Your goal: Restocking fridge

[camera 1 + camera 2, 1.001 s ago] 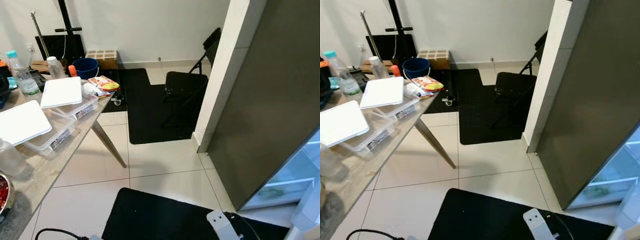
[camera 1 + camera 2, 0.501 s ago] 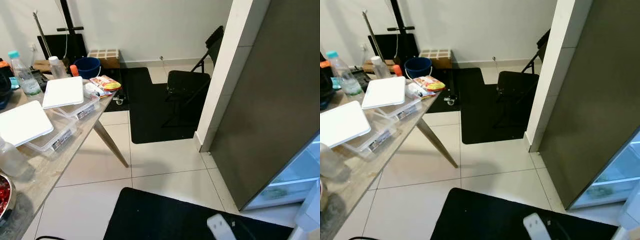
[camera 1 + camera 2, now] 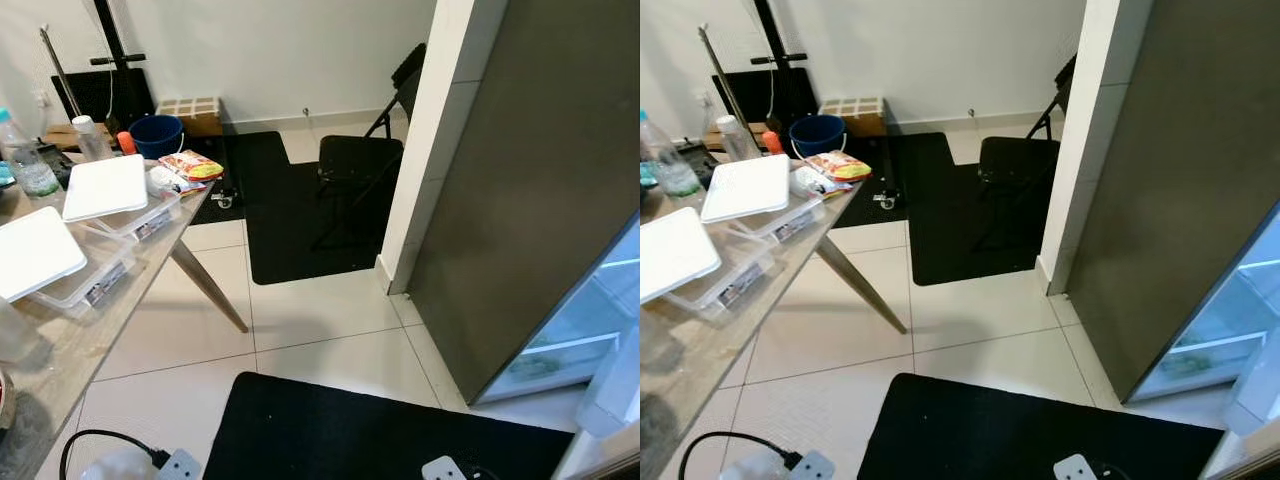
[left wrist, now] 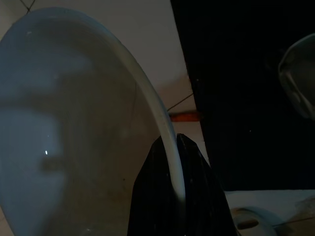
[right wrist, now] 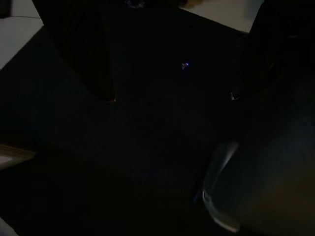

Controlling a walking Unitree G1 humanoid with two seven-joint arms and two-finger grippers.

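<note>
The tall grey fridge (image 3: 540, 200) stands at the right, its door open and the lit shelves (image 3: 590, 330) showing at the lower right. In the left wrist view my left gripper (image 4: 170, 142) is shut on the rim of a white bowl (image 4: 74, 137), held low over tiles and black mat. Its wrist and cable (image 3: 120, 462) show at the bottom of the head view. The right wrist view is very dark; my right gripper (image 5: 172, 98) hangs open above the black mat, fingers (image 5: 78, 49) apart with nothing between them.
A wooden table (image 3: 70, 340) at the left carries two clear white-lidded containers (image 3: 105, 190), water bottles (image 3: 30, 165) and a snack packet (image 3: 187, 165). A black folding chair (image 3: 360, 160) and blue bucket (image 3: 155, 135) stand further back. A black mat (image 3: 350, 430) lies at my feet.
The whole picture has shifted left, so the camera has turned; more of the fridge's inside shows. My left wrist and its cable have come further into sight at the bottom left.
</note>
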